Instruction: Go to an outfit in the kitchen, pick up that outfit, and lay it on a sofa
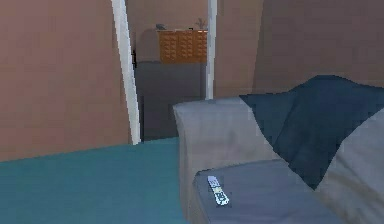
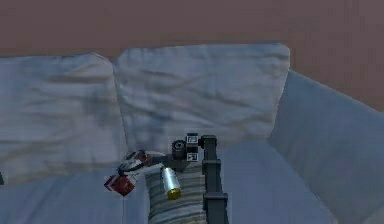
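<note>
In the arm side view my arm (image 2: 211, 185) rises from the bottom edge over a grey sofa (image 2: 200, 95) with two pale back cushions. My gripper (image 2: 130, 172) reaches left of the two white squares, above the sofa seat. A pale, textured strip of cloth (image 2: 160, 208) lies right under the gripper body and runs down to the bottom edge. I cannot tell whether the gripper holds it. In the forward view the same grey sofa (image 1: 215, 125) stands at the right, with a dark blue cloth (image 1: 310, 120) draped over its back and seat.
A remote control (image 1: 216, 190) lies on the sofa seat near the front. Teal floor (image 1: 90, 185) spreads to the left. A white-framed doorway (image 1: 170, 80) in the brown wall opens onto a dark cabinet topped by an orange-brown unit of small drawers.
</note>
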Robot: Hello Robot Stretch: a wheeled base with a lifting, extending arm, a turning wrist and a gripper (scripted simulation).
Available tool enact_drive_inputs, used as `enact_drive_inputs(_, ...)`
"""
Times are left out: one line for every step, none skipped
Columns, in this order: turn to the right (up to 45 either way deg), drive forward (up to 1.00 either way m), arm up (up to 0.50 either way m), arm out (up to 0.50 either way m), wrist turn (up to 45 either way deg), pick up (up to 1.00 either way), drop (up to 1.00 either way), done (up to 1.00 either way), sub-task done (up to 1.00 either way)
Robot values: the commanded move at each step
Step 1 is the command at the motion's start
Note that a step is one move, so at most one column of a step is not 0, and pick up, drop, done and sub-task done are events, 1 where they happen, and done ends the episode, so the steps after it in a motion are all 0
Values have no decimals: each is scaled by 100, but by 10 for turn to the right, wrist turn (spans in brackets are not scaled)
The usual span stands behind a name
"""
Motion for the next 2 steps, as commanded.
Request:
enact_drive_inputs(0,0,10,0,0,0,0,0,0)
enact_drive_inputs(0,0,0,-8,0,0,0,0,0)
